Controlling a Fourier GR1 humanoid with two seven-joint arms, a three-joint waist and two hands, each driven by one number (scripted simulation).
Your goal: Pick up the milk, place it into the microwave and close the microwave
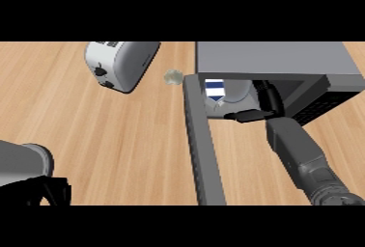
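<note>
Left hand (43, 190) rests at the lower left, its fingers curled on nothing; right hand (258, 108) reaches into the microwave (274, 60), fingers beside the milk (222, 94); white carton with blue stripes, seemingly upright; door (202, 144) open; toaster (119, 62) beyond.

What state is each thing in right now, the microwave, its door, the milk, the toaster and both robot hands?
Microwave: open, on the counter.
Microwave door: swung wide open.
Milk: upright inside the microwave opening, partly hidden.
Toaster: standing upright on the counter, apart from the microwave.
Right robot hand: reaching into the microwave beside the milk; grip unclear.
Left robot hand: at the lower left edge, holding nothing visible.
</note>
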